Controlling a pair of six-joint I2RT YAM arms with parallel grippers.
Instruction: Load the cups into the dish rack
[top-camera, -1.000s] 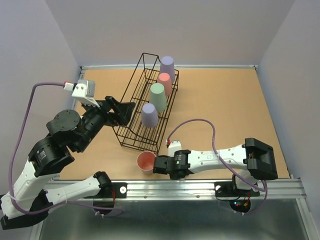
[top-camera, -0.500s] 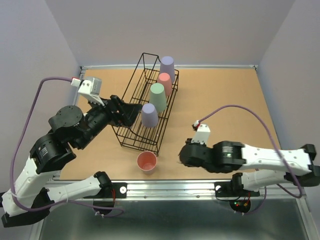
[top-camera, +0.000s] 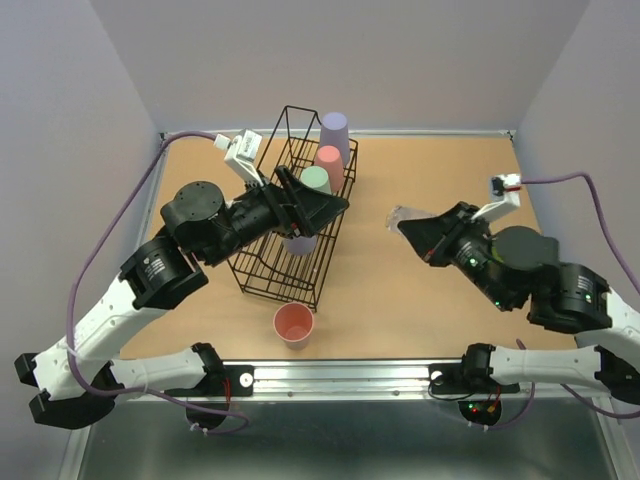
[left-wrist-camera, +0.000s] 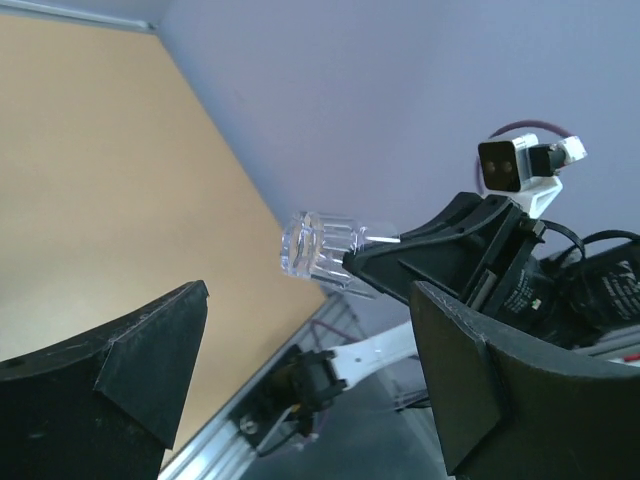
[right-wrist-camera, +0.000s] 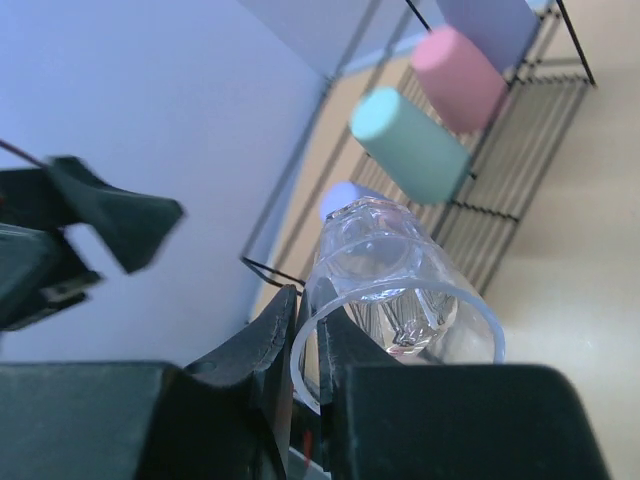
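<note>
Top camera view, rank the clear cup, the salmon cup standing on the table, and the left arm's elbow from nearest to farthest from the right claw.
From the right claw:
1. clear cup, pinched in that claw.
2. salmon cup, nearer the front, to the claw's left.
3. left arm's elbow, out at the near-left corner.

Tan flat tabletop (top-camera: 450, 170), pale lilac-grey walls (top-camera: 350, 60) on three sides. Silver aluminium rail (top-camera: 350, 377) along near edge, dull grey metal sheet (top-camera: 340, 440) below it. Small red and green lights (top-camera: 482, 409) under rail, right side.
</note>
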